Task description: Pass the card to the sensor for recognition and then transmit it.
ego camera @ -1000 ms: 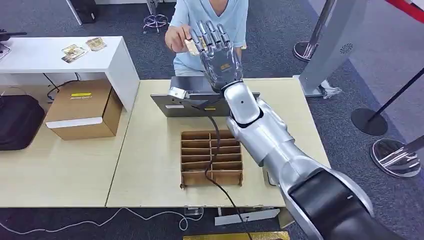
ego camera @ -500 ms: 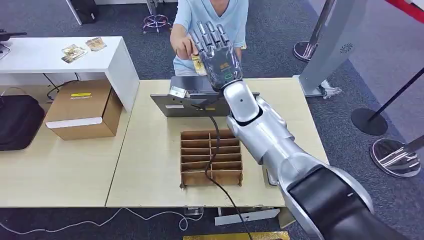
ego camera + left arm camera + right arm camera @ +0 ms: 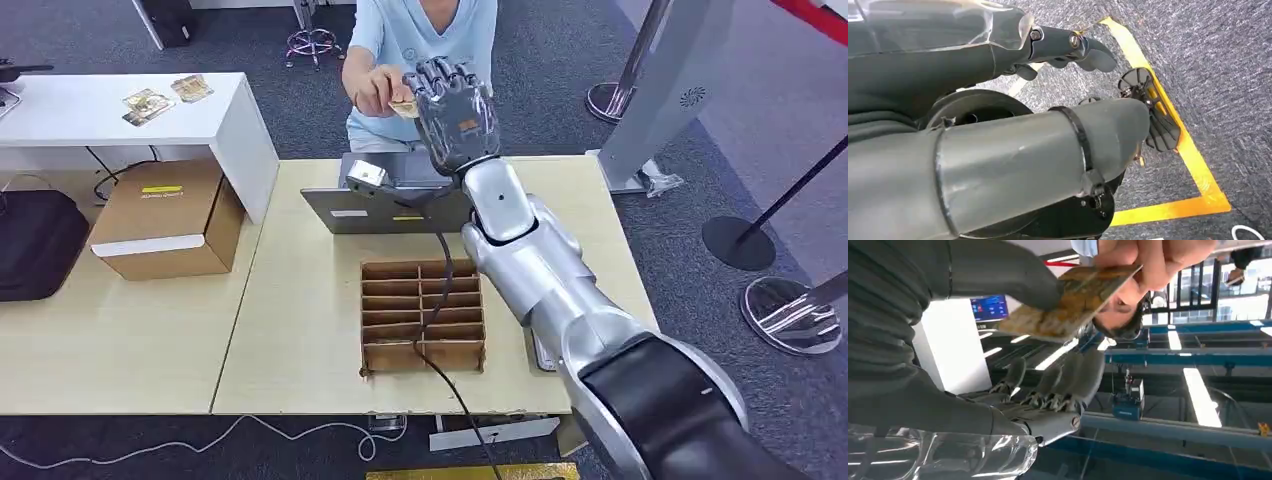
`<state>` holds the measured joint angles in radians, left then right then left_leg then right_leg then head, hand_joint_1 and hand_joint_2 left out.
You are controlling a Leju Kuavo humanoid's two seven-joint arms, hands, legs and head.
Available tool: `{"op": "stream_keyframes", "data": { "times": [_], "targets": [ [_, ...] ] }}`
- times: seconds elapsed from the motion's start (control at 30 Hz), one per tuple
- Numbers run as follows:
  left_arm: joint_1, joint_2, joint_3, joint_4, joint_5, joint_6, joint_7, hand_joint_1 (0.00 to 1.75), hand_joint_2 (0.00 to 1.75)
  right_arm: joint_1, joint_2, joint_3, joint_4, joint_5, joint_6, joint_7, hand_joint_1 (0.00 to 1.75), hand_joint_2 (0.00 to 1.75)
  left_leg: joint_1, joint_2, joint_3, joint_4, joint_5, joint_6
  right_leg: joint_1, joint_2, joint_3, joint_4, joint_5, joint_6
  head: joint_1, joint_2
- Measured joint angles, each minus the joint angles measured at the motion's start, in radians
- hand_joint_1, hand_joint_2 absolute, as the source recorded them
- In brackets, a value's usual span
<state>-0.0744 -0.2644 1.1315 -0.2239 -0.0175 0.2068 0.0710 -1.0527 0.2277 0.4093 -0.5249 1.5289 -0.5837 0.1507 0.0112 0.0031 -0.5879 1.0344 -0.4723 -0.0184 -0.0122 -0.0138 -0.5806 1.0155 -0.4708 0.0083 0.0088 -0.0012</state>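
Dark grey carpet floor point(image 3: 300, 110). Light wood table point(image 3: 300, 330) centre frame, white desk point(image 3: 100, 115) upper left, brown cardboard box point(image 3: 165, 220) left, stanchion bases point(image 3: 790, 315) right. Yellow floor tape point(image 3: 1193, 155) in left wrist view.

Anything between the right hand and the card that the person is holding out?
Nothing visible. The right hand meets the card: its thumb presses one face. The person's hand grips the far end.

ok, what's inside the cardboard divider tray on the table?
The tray's visible compartments look empty; a black cable runs across its top. The right arm passes beside the tray's right edge, which stays in view.
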Motion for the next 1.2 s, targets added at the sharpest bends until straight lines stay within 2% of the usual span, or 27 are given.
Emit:
{"op": "stream_keyframes", "data": {
  "times": [0.1,0.23,0.4,0.8,1.07,1.2],
  "targets": [
    [0.000,0.000,0.000,0.000,0.000,0.000,0.000,0.00,0.00,0.012,0.000,-0.026,-0.025,-0.004,-0.054,-0.018,1.75,1.75,0.000,0.000,0.000,0.000,0.000,0.000,0.000,0.000,0.000,0.000,0.000,0.000,0.000,0.000],
    [0.000,0.000,0.000,0.000,0.000,0.011,0.000,0.00,0.00,0.023,0.000,-0.056,-0.061,-0.018,-0.088,-0.045,1.75,1.75,0.000,0.000,0.000,0.000,0.000,0.000,0.000,0.000,0.000,0.000,0.000,0.000,0.000,0.000],
    [0.000,-0.002,0.000,0.000,0.000,0.021,0.000,0.00,0.00,0.028,0.000,-0.074,-0.091,-0.036,-0.092,-0.072,1.75,1.75,0.000,0.000,0.000,0.000,0.000,0.000,0.000,0.000,0.000,0.000,0.000,0.000,0.000,0.000],
    [0.000,-0.002,0.000,0.000,0.000,0.024,0.014,0.00,0.00,0.047,0.000,-0.091,-0.125,-0.055,-0.092,-0.089,1.75,1.75,0.000,0.000,0.000,0.000,0.000,0.000,0.000,0.000,0.000,0.000,0.000,0.000,0.000,0.000],
    [0.000,-0.002,0.000,0.000,0.002,0.021,0.014,0.00,0.00,0.064,0.000,-0.103,-0.146,-0.127,-0.092,-0.130,1.75,1.75,0.000,0.000,0.000,0.000,0.000,0.000,0.000,0.000,0.000,0.000,0.000,0.000,0.000,0.000],
    [0.001,-0.002,0.000,0.000,0.009,0.018,0.014,0.00,0.00,0.066,0.000,-0.120,-0.146,-0.218,-0.090,-0.170,1.75,1.75,0.000,0.000,0.000,0.000,0.000,0.000,0.000,0.000,0.000,0.000,0.000,0.000,0.000,0.000]
  ]
}}
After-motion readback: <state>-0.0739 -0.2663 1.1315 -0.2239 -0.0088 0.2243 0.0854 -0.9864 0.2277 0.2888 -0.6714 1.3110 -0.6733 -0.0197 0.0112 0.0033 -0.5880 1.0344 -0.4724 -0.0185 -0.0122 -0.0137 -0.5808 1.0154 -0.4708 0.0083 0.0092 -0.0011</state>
